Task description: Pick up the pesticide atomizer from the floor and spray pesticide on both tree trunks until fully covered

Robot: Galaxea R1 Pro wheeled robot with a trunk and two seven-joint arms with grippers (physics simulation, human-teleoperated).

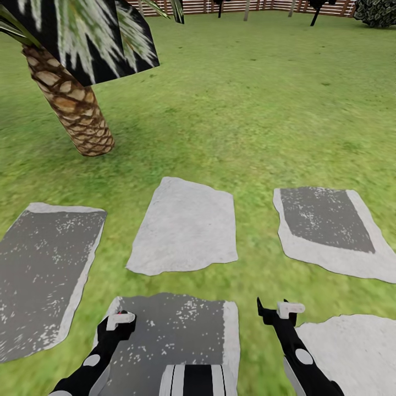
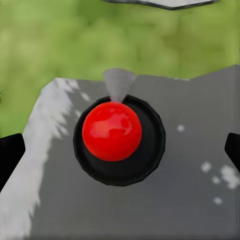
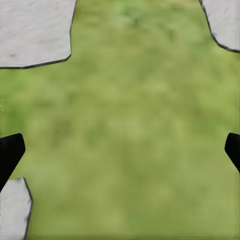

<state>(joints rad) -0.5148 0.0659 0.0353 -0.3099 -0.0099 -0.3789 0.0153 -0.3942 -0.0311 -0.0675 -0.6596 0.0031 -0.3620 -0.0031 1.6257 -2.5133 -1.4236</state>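
A round thing with a glossy red top (image 2: pixel 112 131), a black ring around it and a short grey spout, seemingly the pesticide atomizer seen from above, stands on a grey stone slab (image 2: pixel 180 200) next to grass. My left gripper (image 2: pixel 120 150) hangs straight over it, open, its dark fingertips (image 2: pixel 10 157) far apart on either side and touching nothing. In the head view that left gripper (image 1: pixel 118 322) covers the atomizer except a speck of red. My right gripper (image 1: pixel 280 311) is open over bare grass (image 3: pixel 125 125). Two thin straight trunks (image 1: pixel 246 9) stand far off by the fence, too small to identify.
Several flat stone slabs (image 1: pixel 187 225) lie in the lawn around me. A short palm (image 1: pixel 74 107) with a woven brown trunk leans at the left. The brown slat fence (image 1: pixel 264 5), dark conifers (image 1: pixel 316 10) and a shrub (image 1: pixel 377 12) bound the far lawn.
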